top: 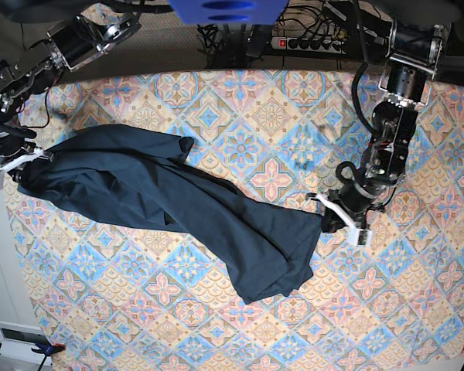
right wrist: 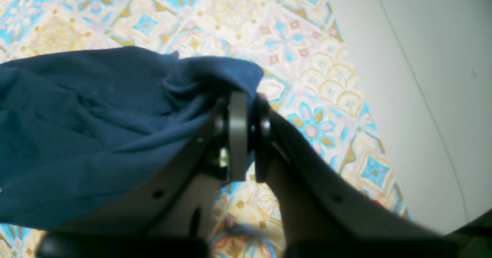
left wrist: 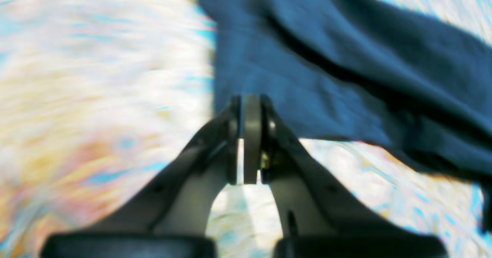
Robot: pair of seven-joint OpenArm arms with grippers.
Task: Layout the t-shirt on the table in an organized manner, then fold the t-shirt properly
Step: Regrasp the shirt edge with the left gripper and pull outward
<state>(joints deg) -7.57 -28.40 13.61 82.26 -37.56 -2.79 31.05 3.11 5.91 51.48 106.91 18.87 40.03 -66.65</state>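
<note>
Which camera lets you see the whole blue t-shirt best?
The base view: the t-shirt lies stretched across the table, end to end. The left wrist view shows only one blurry corner at the left gripper. The right wrist view shows just the bunched end in the right gripper.

In the base view the left gripper (top: 325, 210) sits closed at right of centre, the right gripper (top: 22, 164) clamped at the far left edge

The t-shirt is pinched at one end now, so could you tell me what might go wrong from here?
1. The left gripper holds only the very edge of the t-shirt; it may slip.
2. The right gripper clamps a bunched wad, so pulling could keep the twist along the middle.
</note>
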